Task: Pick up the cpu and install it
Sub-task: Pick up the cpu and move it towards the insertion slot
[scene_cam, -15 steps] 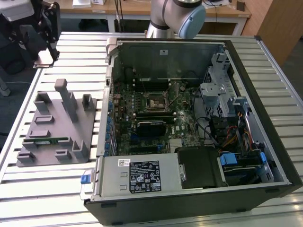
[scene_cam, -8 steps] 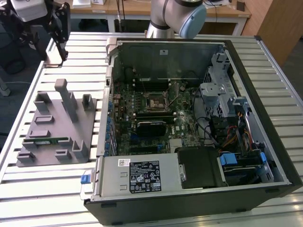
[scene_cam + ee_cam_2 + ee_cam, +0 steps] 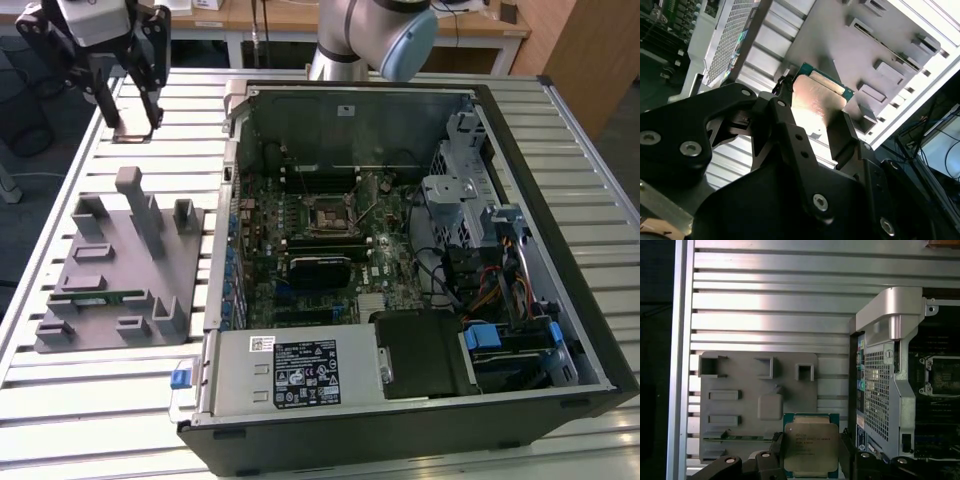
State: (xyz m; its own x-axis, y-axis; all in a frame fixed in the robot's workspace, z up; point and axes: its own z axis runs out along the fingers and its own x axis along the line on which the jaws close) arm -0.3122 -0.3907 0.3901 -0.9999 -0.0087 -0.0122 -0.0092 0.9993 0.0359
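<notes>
Status: pick-up done, install not done. Est. approx. halfway, with all of the placing left.

1. Gripper (image 3: 131, 122). Exterior view's far left, upper corner, raised above the slatted table (image 3: 100, 420). Fingers (image 3: 844, 137) closed onto the cpu (image 3: 810, 447), pinching it by two opposite edges. Chip sits flat betw. the fingertips, metal top toward the first wrist cam, green rim visible in the second wrist view. Touches nothing but the fingers.

2. Grey parts fixture (image 3: 120, 250). On the table, near the gripper and lower in the exterior view. The cpu is clear of it, no contact. Green memory stick (image 3: 95, 297) lies in a slot at the fixture's near end.

3. Open pc case (image 3: 400, 435). Exterior view's centre to right, side panel off, motherboard exposed.

4. Cpu socket (image 3: 325, 214). Mid-board, black-framed, appears vacant. Well apart from the gripper and cpu, with the case wall betw. them.
</notes>
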